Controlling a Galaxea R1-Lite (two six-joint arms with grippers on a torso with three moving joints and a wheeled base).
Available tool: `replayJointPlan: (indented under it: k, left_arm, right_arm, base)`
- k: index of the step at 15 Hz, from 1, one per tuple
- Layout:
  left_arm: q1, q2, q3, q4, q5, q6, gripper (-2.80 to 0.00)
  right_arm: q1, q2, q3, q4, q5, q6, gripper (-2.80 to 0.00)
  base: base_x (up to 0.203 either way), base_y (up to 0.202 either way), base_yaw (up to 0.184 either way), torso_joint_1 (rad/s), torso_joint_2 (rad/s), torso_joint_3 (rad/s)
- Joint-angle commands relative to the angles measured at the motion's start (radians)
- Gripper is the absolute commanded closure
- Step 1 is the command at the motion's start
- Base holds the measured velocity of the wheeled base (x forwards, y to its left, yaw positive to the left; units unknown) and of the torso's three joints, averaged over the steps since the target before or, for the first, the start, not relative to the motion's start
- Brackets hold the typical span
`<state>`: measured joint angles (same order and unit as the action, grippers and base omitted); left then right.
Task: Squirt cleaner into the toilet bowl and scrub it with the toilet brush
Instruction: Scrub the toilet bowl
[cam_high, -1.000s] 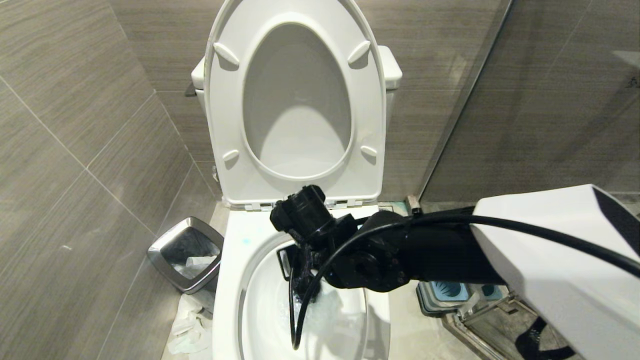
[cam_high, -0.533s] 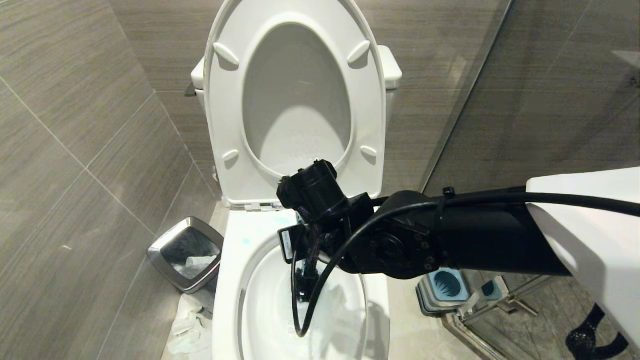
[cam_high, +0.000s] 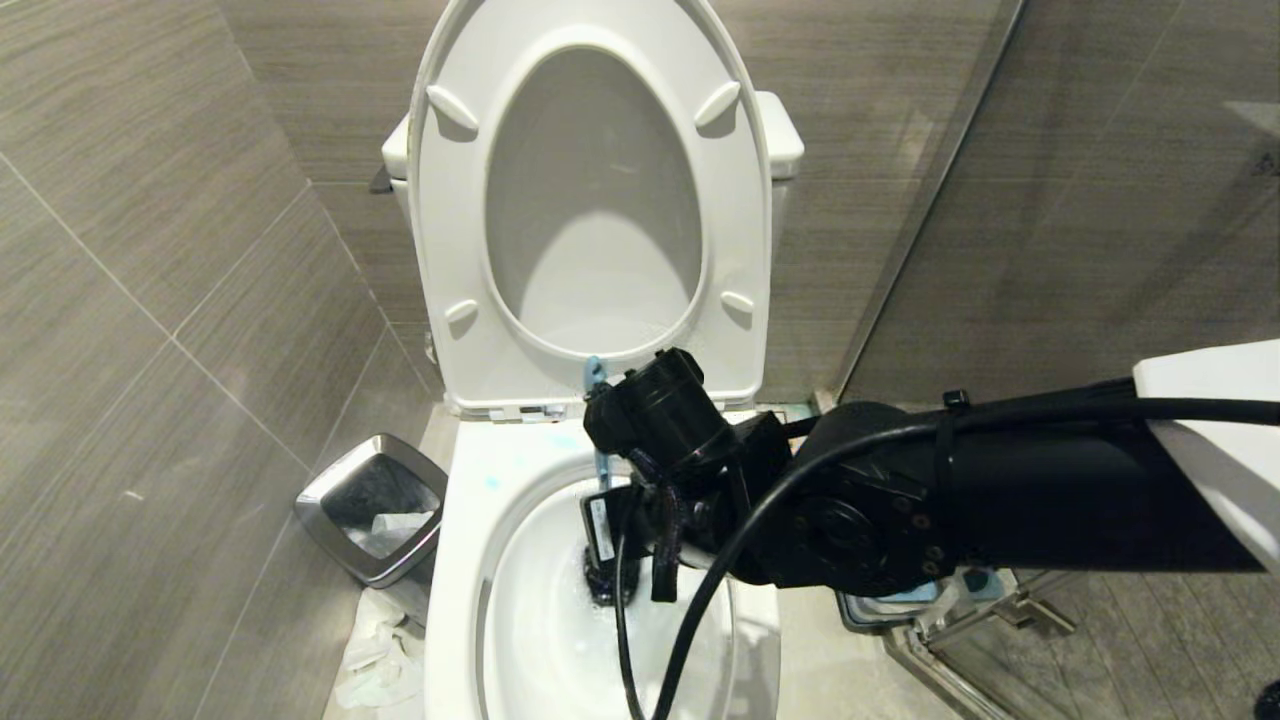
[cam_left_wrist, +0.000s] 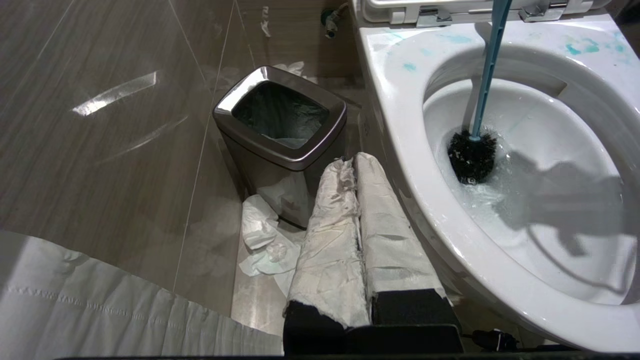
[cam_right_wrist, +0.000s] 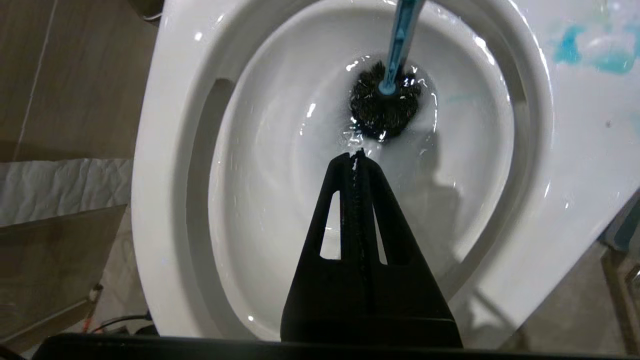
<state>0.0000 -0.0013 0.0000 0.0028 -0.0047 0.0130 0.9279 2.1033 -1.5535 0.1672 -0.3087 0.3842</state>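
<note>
Bin (cam_high: 372, 505): steel, on floor left of toilet bowl (cam_high: 462, 560).
Left gripper (cam_left_wrist: 356, 165): fingers pressed together, empty, beside bowl.
Toilet brush (cam_right_wrist: 385, 102): bristle head in bowl water (shaft upright).
Right gripper (cam_right_wrist: 356, 156): over bowl, fingers closed, holding nothing visible.

The head view looks forward and steeply down from above onto the toilet bowl (cam_high: 470, 560), low in the frame's centre, with the raised seat (cam_high: 590, 200) filling the top centre and the right arm crossing from the right edge. The left wrist view sits low beside the bowl, facing past the left hand (cam_left_wrist: 357, 172) toward the steel bin (cam_left_wrist: 280, 125) at centre. The right wrist view hangs close above the bowl, looking straight down into it. All three share the bowl and the toilet brush (cam_right_wrist: 385, 100); head and left wrist also share the bin.
</note>
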Motion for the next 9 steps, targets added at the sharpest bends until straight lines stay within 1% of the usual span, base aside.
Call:
replayJointPlan:
  k: [1, 3, 5, 7, 9]
  left_arm:
    - [0.000, 0.001, 0.002, 0.000, 0.000, 0.001, 0.00]
    - [0.000, 0.001, 0.002, 0.000, 0.000, 0.000, 0.00]
    - [0.000, 0.001, 0.002, 0.000, 0.000, 0.001, 0.00]
    - [0.000, 0.001, 0.002, 0.000, 0.000, 0.001, 0.00]
    - [0.000, 0.001, 0.002, 0.000, 0.000, 0.001, 0.00]
  right_arm:
    - [0.000, -0.044, 0.054, 0.000, -0.002, 0.070, 0.00]
    - [-0.006, -0.063, 0.081, -0.004, -0.004, 0.125, 0.00]
    - [-0.023, -0.072, 0.076, -0.007, -0.003, 0.157, 0.00]
    - [-0.031, -0.101, 0.098, -0.001, -0.001, 0.167, 0.00]
    - [-0.065, -0.119, 0.126, -0.002, 0.000, 0.164, 0.00]
  base:
    - [0.000, 0.000, 0.000, 0.000, 0.00, 0.000]
    - [0.000, 0.000, 0.000, 0.000, 0.00, 0.000]
    - [0.000, 0.000, 0.000, 0.000, 0.00, 0.000]
    - [0.000, 0.000, 0.000, 0.000, 0.00, 0.000]
    - [0.000, 0.000, 0.000, 0.000, 0.00, 0.000]
